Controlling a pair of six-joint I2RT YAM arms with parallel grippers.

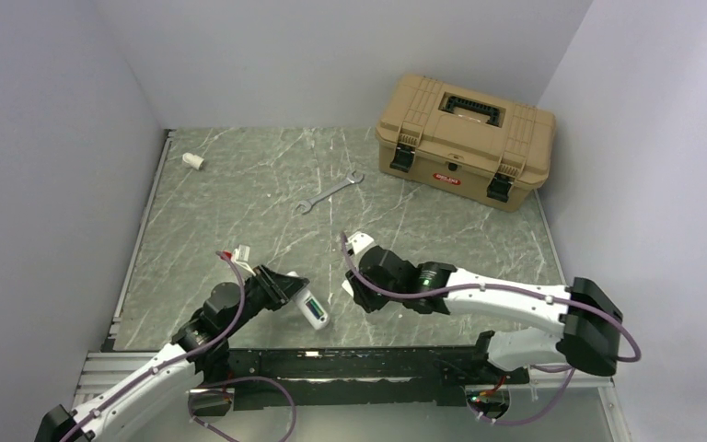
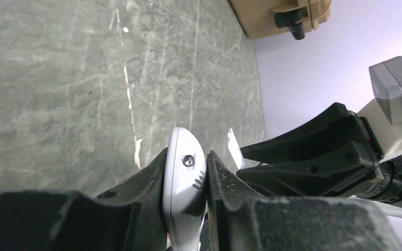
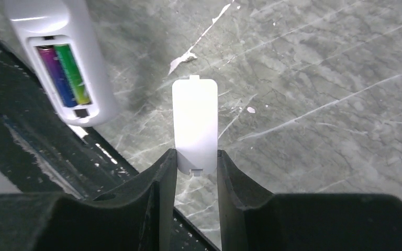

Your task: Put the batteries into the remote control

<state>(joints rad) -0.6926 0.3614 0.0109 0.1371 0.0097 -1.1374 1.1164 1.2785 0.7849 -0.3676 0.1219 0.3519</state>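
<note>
1. Batteries (image 3: pixel 65 76), purple and green, lie side by side in the remote control's (image 3: pixel 98 68) recess.
2. Left claw (image 2: pixel 187 167) clamps the remote near the table's (image 1: pixel 239 184) six o'clock edge.
3. Right claw (image 3: pixel 196 162) pinches the white cover (image 3: pixel 194 115), remote at its ten o'clock.
4. Next, probably: align cover over recess, press shut.
</note>
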